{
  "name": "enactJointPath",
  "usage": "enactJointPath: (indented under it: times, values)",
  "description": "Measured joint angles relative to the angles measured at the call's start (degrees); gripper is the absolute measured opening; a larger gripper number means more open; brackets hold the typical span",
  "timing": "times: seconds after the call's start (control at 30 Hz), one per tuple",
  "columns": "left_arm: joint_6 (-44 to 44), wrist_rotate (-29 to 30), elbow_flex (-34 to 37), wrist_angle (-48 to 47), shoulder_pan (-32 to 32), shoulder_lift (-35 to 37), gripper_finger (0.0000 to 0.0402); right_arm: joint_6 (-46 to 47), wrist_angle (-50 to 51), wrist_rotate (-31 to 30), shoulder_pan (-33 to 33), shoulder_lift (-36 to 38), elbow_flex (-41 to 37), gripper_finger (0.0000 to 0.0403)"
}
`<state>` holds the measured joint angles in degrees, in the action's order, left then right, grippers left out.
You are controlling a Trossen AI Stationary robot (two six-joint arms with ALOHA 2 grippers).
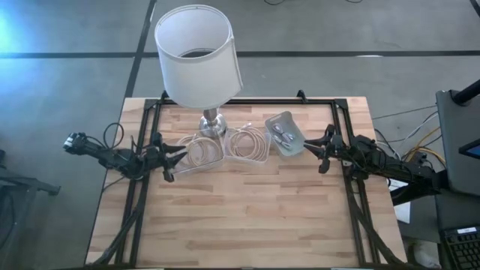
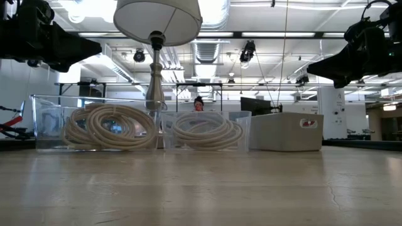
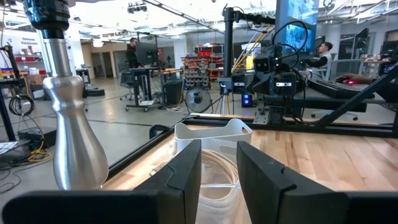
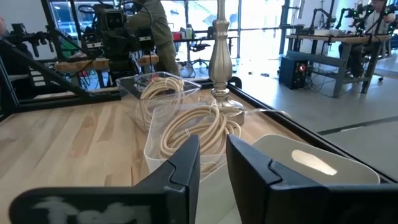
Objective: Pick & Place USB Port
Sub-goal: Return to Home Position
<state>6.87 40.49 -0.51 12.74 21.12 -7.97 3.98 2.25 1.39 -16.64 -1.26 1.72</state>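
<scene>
A frosted bin (image 1: 285, 135) on the table's right holds small grey USB parts (image 1: 280, 136). Two clear bins (image 1: 199, 154) (image 1: 248, 144) with coiled cream cables stand left of it. My left gripper (image 1: 177, 155) hovers open above the table, level, at the left bin's left side; in its wrist view (image 3: 219, 180) it looks over the cable coils (image 3: 214, 167). My right gripper (image 1: 313, 148) hovers open just right of the frosted bin (image 4: 311, 163), pointing left (image 4: 213, 168). Both (image 2: 97, 46) (image 2: 312, 65) hang well above the tabletop.
A lamp with a white shade (image 1: 196, 54) and a silver base (image 1: 213, 122) stands behind the bins at the far edge. A black frame (image 1: 247, 101) rims the wooden table. The near half of the tabletop (image 1: 247, 217) is bare wood. People and desks show beyond.
</scene>
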Motion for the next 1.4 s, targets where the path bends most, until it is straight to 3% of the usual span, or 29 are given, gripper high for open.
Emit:
enactJointPath:
  times: [0.43,0.93,1.4]
  values:
    - [0.00,-0.13,0.00,0.02,0.00,0.00,0.0106,0.05,0.01,0.01,0.00,0.01,0.00,0.0091]
    - [0.00,-0.35,-0.01,-0.01,0.04,0.00,0.0106,-0.06,-0.01,0.01,0.00,-0.01,0.00,0.0068]
    - [0.00,-0.31,-0.02,0.00,0.04,0.02,0.0106,-0.05,0.01,0.01,0.00,-0.01,0.00,0.0088]
